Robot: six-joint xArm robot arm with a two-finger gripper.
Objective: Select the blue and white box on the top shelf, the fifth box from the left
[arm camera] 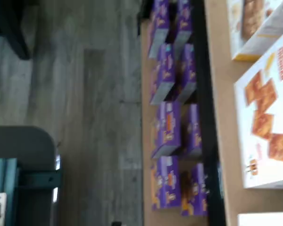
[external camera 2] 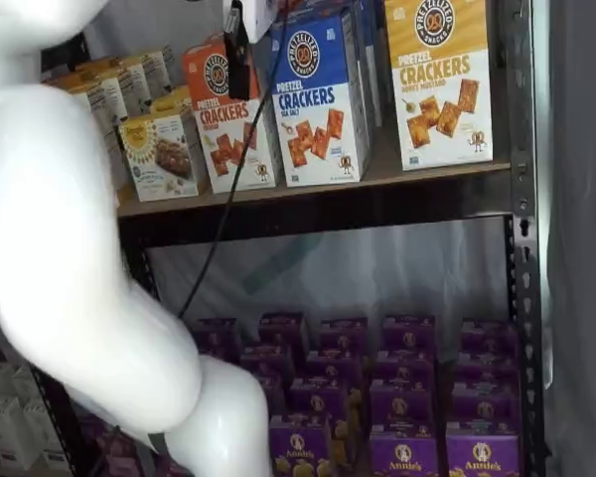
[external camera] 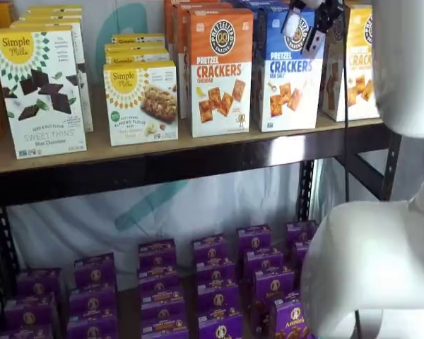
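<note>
Blue and white box (external camera: 287, 70) stands upright on the top shelf (external camera: 198, 161), between orange-topped and yellow-topped boxes. Gripper (external camera: 312, 25) hangs before its upper face; finger spread probably unreadable, nothing visibly held.

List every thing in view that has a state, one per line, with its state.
blue and white box: upright on the top shelf, front facing out, not gripped.
orange-topped Cheddar box: upright, immediately beside the blue one.
yellow-topped cracker box: upright on the same shelf.
Simple Mills boxes: upright, in rows.
purple boxes: standing in rows on the lower shelf.
gripper: in front of the blue box's upper part; open or shut cannot be told.
</note>
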